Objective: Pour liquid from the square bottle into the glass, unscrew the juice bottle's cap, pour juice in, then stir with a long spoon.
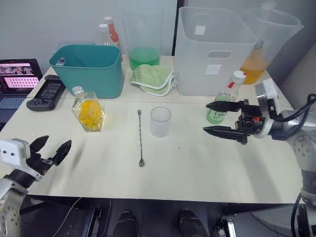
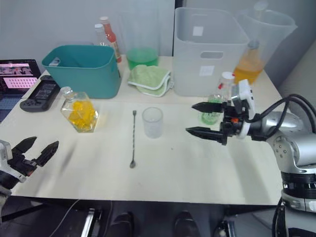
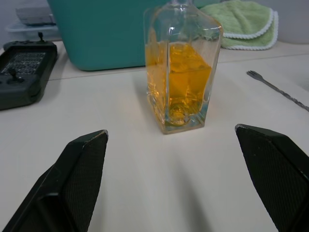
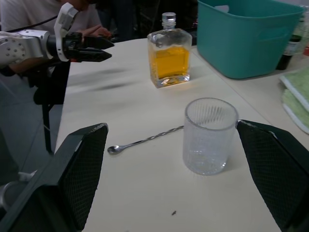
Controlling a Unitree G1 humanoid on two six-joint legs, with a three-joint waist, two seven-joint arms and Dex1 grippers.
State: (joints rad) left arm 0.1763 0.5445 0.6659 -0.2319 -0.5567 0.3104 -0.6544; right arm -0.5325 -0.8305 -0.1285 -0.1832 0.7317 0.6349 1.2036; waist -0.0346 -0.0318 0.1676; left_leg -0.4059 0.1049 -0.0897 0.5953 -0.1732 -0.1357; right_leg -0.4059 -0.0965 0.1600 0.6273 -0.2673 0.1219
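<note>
From the left eye view, the square bottle (image 1: 88, 112) stands upright on the table (image 1: 197, 168), in front of the teal bin (image 1: 89, 69) and holding amber liquid. The glass (image 1: 160, 121) stands near the table's middle, with the long spoon (image 1: 140, 138) lying just to its left, bowl end toward the robot. The juice bottle (image 1: 223, 102) with its white cap stands to the right of the glass, partly behind the right pincer (image 1: 212, 118), whose fingers are spread and hold nothing. The left pincer (image 1: 51, 147) hovers at the table's near left edge, also spread and empty. A green cloth (image 1: 152, 79) and a large white bin (image 1: 213, 52) sit farther back.

In the left wrist view, the square bottle (image 3: 182, 65) stands between the two spread fingers (image 3: 79, 176) but well ahead of them, untouched.

In the right wrist view, the glass (image 4: 209, 136) looks empty, though its ribbed wall makes that hard to confirm. The spoon (image 4: 145, 141) lies beside it, not touching its base.
</note>
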